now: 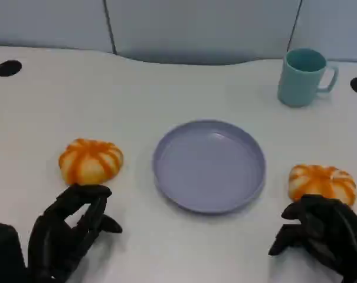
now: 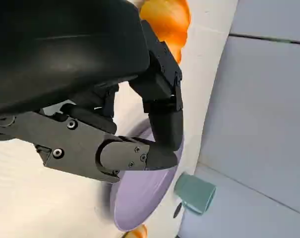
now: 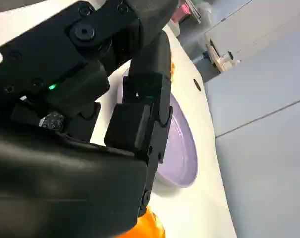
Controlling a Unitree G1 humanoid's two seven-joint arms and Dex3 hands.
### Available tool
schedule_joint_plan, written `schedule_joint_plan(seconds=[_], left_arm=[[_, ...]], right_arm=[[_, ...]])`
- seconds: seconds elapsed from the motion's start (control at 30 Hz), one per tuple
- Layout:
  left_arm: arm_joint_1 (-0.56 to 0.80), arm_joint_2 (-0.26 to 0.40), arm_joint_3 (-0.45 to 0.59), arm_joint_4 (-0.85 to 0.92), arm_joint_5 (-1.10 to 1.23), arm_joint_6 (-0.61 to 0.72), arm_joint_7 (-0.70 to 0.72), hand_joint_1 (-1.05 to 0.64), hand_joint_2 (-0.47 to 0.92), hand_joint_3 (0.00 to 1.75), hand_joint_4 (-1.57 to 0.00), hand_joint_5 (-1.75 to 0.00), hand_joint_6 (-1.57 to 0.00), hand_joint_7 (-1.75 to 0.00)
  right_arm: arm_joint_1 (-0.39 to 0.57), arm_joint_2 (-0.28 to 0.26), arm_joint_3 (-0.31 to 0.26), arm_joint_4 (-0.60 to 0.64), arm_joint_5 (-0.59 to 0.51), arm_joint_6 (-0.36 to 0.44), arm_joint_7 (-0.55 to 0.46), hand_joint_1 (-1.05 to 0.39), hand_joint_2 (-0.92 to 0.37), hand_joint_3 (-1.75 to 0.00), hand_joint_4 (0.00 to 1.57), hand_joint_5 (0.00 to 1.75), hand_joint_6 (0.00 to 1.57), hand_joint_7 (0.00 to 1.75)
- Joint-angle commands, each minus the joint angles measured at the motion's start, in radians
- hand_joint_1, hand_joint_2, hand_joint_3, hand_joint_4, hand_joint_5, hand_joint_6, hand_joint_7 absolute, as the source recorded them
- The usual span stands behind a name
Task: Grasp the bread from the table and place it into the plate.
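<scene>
Resting on the desk [image 1: 42, 100]: one bread [image 1: 91, 160] left of the plate [image 1: 209, 165], another bread [image 1: 322, 182] right of it. My left hand [image 1: 69, 227] sits just near of the first, fingers apart, empty, poised to grasp; right hand [image 1: 323, 230] likewise, holding nothing. Mug [image 1: 304, 77] far right.

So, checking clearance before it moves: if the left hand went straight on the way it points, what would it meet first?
Most likely the plate, ahead and to the right of the left hand; the gap's depth is hard to judge.

White table [image 1: 166, 247] bears two breads [image 1: 91, 160], lavender plate [image 1: 209, 165], teal mug [image 1: 303, 76]
</scene>
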Motion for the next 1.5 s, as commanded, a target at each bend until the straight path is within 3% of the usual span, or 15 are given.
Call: schedule_joint_plan(seconds=[0.03,1.03,1.3,1.5], left_arm=[[0.001,0.019,0.005,0.001,-0.010,-0.005,-0.018,-0.50,0.92,0.30,-0.68,-1.58,-0.65,-1.08],[0.001,0.022,0.000,0.001,0.009,-0.022,-0.005,-0.51,0.92,0.31,-0.70,-1.58,-0.67,-1.08],[-0.007,0.035,-0.037,0.059,0.129,-0.271,0.003,-0.50,0.92,0.36,-0.59,-1.56,-0.57,-1.06],[-0.048,0.062,-0.045,0.108,0.221,-0.456,0.042,-0.48,0.92,0.26,-0.54,-1.30,-0.56,-0.68]], right_arm=[[0.000,-0.010,-0.003,-0.002,0.001,0.001,-0.002,-0.92,-0.70,0.00,1.44,0.60,1.45,0.38],[0.001,-0.005,-0.002,-0.007,0.000,0.001,-0.008,-0.94,-0.69,0.00,1.42,0.64,1.44,0.40],[-0.001,0.000,0.002,-0.006,-0.003,0.000,-0.016,-0.94,-0.69,0.00,1.42,0.64,1.44,0.40],[-0.007,0.004,0.002,0.000,-0.008,-0.006,-0.023,-0.94,-0.69,0.00,1.43,0.63,1.45,0.39]])
